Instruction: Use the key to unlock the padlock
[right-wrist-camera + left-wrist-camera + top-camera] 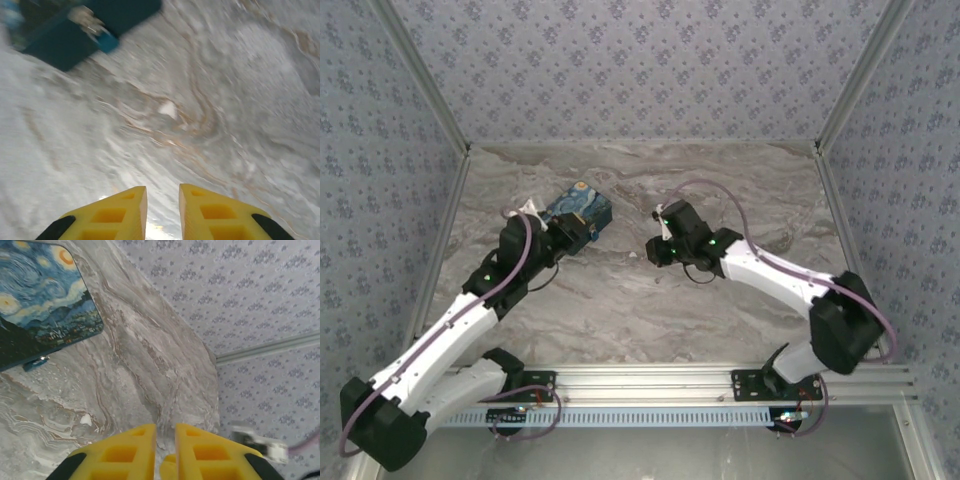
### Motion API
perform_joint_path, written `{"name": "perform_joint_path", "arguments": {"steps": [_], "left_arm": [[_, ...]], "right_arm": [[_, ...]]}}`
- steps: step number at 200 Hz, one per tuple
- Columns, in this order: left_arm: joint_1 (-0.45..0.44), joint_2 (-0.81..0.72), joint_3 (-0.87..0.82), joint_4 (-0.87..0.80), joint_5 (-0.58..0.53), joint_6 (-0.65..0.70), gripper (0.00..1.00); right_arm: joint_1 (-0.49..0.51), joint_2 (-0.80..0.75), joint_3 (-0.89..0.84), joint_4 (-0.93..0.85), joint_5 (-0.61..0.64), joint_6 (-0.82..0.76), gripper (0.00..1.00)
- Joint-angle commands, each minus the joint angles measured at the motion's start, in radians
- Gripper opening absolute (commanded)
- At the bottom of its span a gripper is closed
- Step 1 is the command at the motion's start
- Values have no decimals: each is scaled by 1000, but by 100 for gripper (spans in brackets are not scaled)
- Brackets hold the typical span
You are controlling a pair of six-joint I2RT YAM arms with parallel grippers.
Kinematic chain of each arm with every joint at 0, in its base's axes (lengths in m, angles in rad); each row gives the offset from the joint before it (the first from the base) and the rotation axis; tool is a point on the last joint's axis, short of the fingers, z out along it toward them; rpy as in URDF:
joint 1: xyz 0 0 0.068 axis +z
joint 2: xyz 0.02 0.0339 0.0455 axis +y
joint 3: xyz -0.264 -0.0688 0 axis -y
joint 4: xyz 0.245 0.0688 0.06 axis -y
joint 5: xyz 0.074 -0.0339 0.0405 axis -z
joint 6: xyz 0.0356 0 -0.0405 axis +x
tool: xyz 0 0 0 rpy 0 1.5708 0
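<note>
padlock (107, 43) lies ahead-left of right hand (162, 194)

No legible txt/labels/nos. on the painted box (582, 207) or table (620, 305).

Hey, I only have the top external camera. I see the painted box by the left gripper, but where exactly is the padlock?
Observer: The left wrist camera shows the teal padlock tucked against the dark side of the painted box, at its bottom edge.
Operator: Is the right gripper holding anything?
Observer: No. Its wrist view shows the right gripper with fingers slightly apart, bare marble table between them.
Operator: And the left?
Observer: The left gripper has a narrow gap too, but with a small yellow object held in it.
</note>
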Motion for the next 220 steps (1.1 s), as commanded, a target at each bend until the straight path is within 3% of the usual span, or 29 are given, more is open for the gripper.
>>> {"name": "perform_joint_path", "arguments": {"steps": [1, 50, 220], "left_arm": [[1, -27, 29, -58, -59, 79, 19], [6, -39, 12, -73, -58, 75, 19], [27, -53, -3, -84, -49, 63, 21]], "right_arm": [[27, 104, 81, -227, 109, 34, 30], [45, 245, 178, -268, 108, 61, 36], [74, 411, 229, -317, 110, 73, 20]]}}
